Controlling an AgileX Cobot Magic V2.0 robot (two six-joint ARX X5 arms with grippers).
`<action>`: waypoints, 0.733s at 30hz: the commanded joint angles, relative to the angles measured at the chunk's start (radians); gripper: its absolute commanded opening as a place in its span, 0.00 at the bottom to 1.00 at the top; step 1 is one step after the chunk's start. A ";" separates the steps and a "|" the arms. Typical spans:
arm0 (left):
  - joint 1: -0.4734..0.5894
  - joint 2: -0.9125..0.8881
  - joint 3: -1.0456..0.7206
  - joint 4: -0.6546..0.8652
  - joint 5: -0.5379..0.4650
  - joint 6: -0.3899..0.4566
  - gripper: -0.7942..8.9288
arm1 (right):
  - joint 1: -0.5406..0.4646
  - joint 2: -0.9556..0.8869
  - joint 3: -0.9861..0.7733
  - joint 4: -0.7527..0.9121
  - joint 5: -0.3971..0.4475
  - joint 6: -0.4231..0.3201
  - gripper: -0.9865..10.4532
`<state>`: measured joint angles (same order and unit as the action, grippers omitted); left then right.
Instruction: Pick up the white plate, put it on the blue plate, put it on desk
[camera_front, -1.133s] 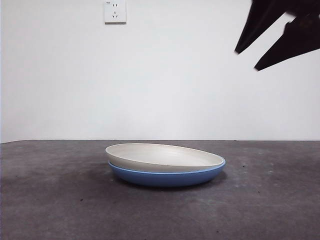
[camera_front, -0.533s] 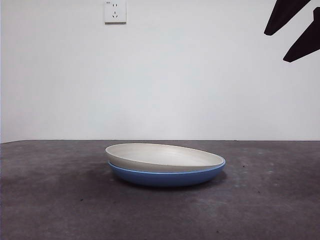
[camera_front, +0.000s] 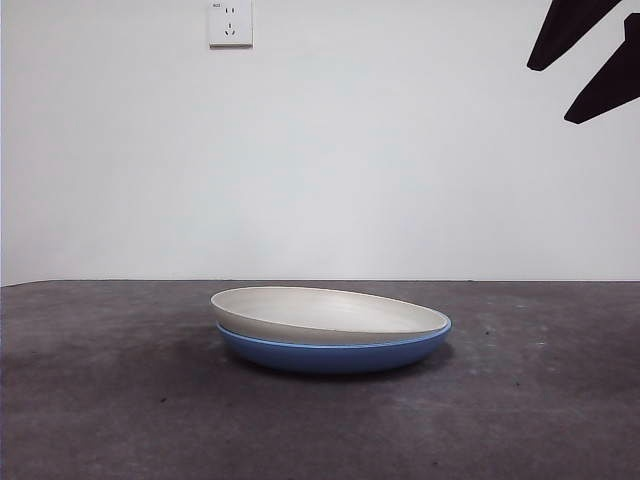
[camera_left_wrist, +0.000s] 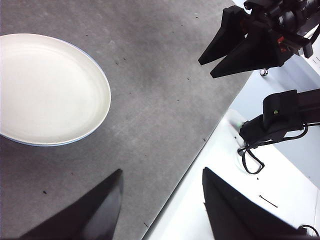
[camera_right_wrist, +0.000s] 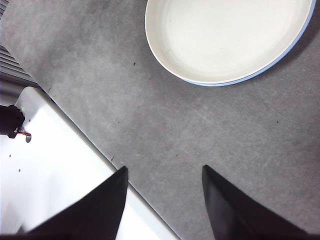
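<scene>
Nothing has shifted in the last half second, though a second ago the raised hand hung lower and nearer the middle; the white plate (camera_front: 325, 313) sits nested in the blue plate (camera_front: 335, 354) at mid tabletop (camera_front: 100, 400), beneath a wall socket (camera_front: 230, 22); the right hand (camera_front: 585, 60) hovers high at the right, jaws apart, empty; the left hand (camera_left_wrist: 162, 200) waits open too.

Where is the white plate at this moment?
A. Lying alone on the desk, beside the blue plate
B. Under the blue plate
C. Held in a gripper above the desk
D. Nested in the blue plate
D: the white plate sits inside the blue plate, and both grippers are open and clear of them.
</scene>
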<state>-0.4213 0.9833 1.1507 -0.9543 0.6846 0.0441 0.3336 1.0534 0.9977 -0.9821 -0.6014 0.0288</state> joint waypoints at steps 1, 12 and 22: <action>-0.005 0.008 0.010 0.004 0.005 0.020 0.30 | 0.005 0.006 0.019 0.009 -0.002 -0.017 0.29; -0.005 0.008 0.010 0.006 0.004 0.023 0.10 | 0.005 0.006 0.019 0.013 -0.002 -0.037 0.09; -0.005 0.008 0.010 0.005 0.005 0.023 0.10 | 0.005 0.006 0.019 0.020 -0.002 -0.037 0.09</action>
<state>-0.4213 0.9833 1.1507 -0.9543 0.6846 0.0479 0.3336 1.0534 0.9977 -0.9676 -0.6014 0.0036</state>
